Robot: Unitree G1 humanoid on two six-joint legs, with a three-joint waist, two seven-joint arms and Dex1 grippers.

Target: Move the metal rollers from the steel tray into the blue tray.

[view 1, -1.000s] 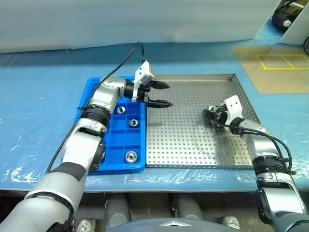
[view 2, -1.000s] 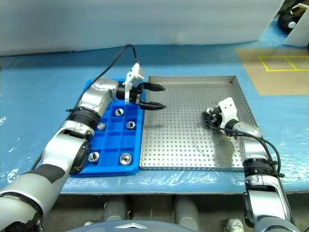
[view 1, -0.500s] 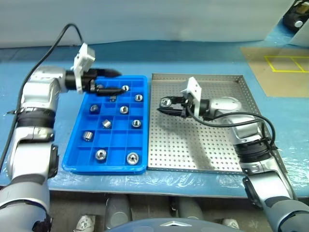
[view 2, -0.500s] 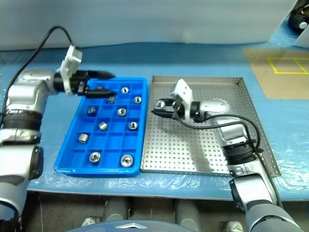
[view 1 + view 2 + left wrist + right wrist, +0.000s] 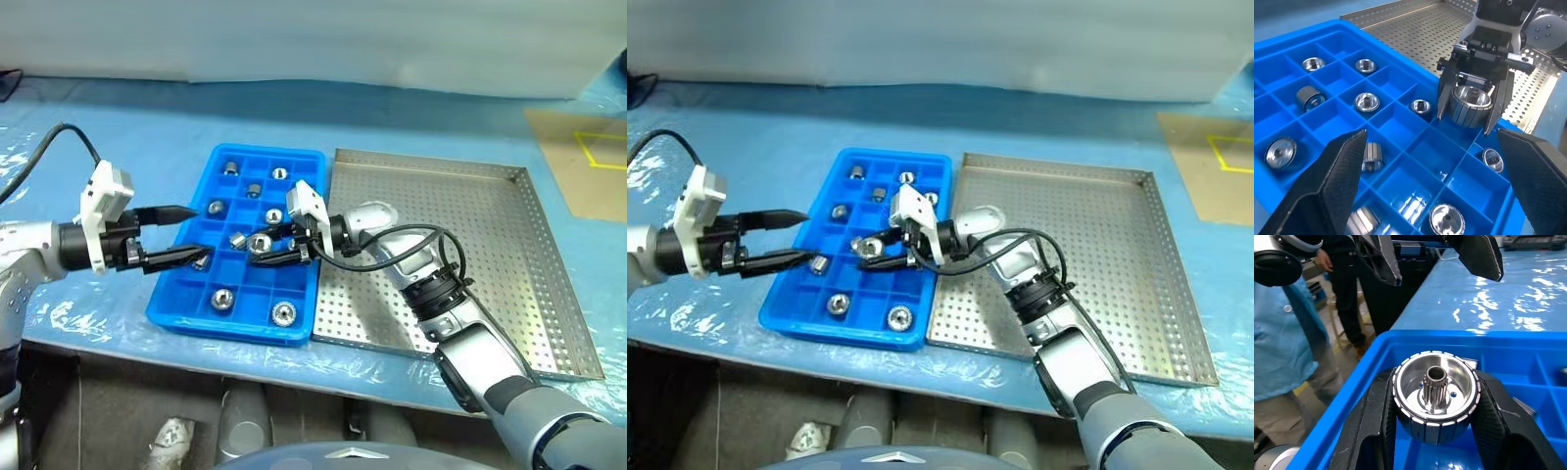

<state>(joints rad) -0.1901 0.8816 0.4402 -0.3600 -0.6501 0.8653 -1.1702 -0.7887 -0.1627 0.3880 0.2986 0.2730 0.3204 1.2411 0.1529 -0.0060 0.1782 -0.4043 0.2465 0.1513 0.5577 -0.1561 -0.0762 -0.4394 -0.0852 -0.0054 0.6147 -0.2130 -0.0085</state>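
The steel tray (image 5: 460, 264) lies on the blue-covered table (image 5: 147, 137), and its perforated floor looks empty of parts as far as I can see. Touching its left side is the blue tray (image 5: 196, 308), where many compartments already keep one metal roller (image 5: 1366, 102) each.

The right gripper (image 5: 277, 245) reaches over the middle of the blue tray, and its two black fingers (image 5: 1374, 423) are closed on the held roller (image 5: 1435, 394), a ribbed silver cylinder with a small toothed hub inside. The left gripper (image 5: 176, 236) hovers at the left edge of the blue tray with its fingers spread wide and nothing between them.

I judge that the step in hand is the placing of this roller. The next move probably needs lowering it into a free compartment, then opening the fingers.
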